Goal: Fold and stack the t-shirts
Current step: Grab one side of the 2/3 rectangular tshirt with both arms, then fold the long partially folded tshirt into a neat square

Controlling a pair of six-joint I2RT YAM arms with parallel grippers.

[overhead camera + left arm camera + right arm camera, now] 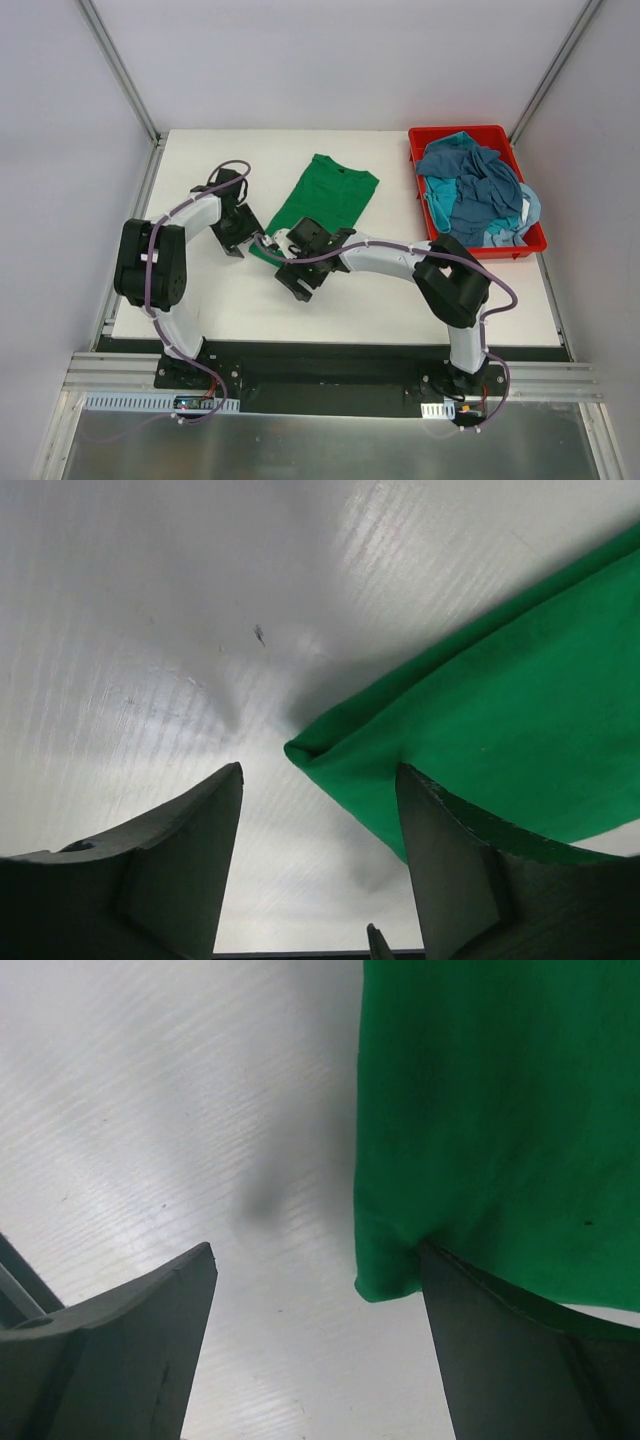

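mid-table lies the green t-shirt [325, 195], folded narrow. reaching inward, left gripper [236, 232] and right gripper [298, 272] hover at its near end, wide open, empty. only wrist views show its near corners' layered edges. blue shirts [480, 190] fill the far-right red bin [440, 132].

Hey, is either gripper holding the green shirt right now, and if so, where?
Nothing is held. The left gripper and right gripper are both open, each at a near corner of the green t-shirt.
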